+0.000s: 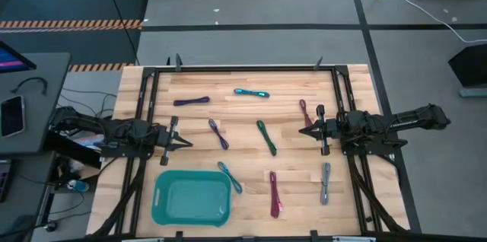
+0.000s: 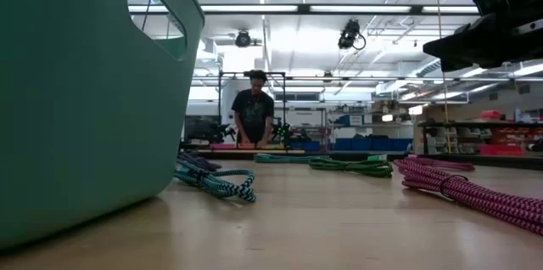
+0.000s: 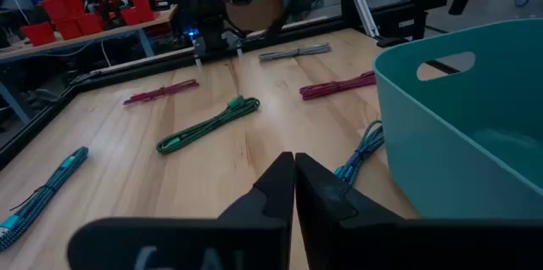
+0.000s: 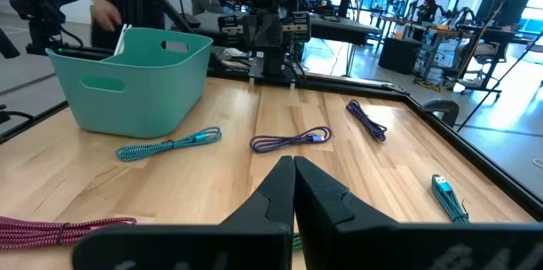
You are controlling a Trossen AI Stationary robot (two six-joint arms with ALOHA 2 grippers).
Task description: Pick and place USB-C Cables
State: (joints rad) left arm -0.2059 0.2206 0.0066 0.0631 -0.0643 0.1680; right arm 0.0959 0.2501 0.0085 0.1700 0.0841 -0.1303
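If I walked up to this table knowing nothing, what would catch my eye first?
Probably the teal bin at the table's near edge, empty, with bright little cable bundles scattered over the wood beyond it: a purple cable, a cyan cable, a green cable mid-table and a magenta cable beside the bin. Then the two dark arms facing each other, the left gripper and right gripper both shut and empty.

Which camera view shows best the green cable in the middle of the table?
The high view: the green cable lies whole and unobstructed at the table's centre. The left wrist view also shows it complete, but slanted. The low view shows only a thin green strip far off. The right wrist view does not clearly show it.
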